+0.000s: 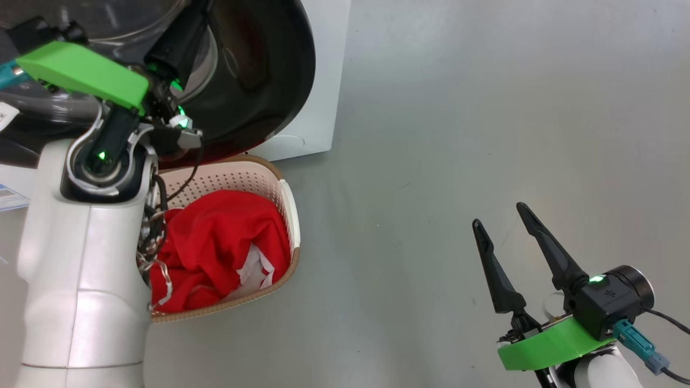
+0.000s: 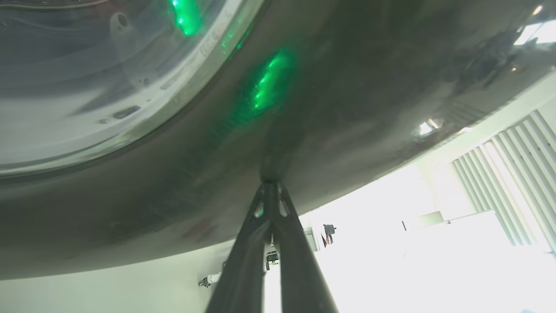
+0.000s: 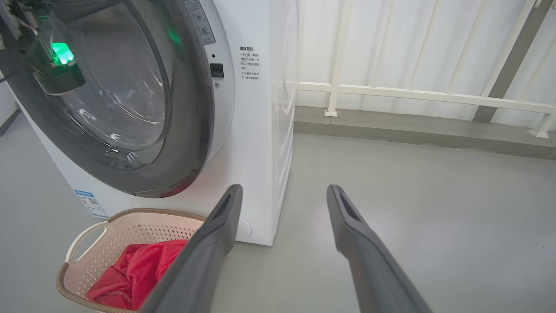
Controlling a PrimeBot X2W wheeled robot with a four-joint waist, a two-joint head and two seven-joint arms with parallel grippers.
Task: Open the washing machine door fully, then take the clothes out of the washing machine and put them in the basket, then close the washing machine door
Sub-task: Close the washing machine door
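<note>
The washing machine door (image 3: 182,143), with its glossy black rim and glass bowl, stands close against the white washing machine (image 3: 256,130); a latch slot shows beside its edge. My left gripper (image 2: 270,184) is shut with nothing in it, its tips pressed on the door's black rim (image 2: 347,108). On the floor below the door (image 1: 259,70) stands the cream basket (image 1: 288,215), and the red and white clothes (image 1: 215,237) lie in it. My right gripper (image 1: 499,214) hangs open and empty over bare floor, far right of the basket (image 3: 87,230) and clothes (image 3: 139,269).
My pale left forearm (image 1: 86,242) covers the basket's left part in the head view. A white railing (image 3: 391,91) on a low kerb runs behind the machine's right side. Grey floor (image 1: 458,134) spreads to the right of the machine. A blue label (image 3: 91,202) sits low on its front.
</note>
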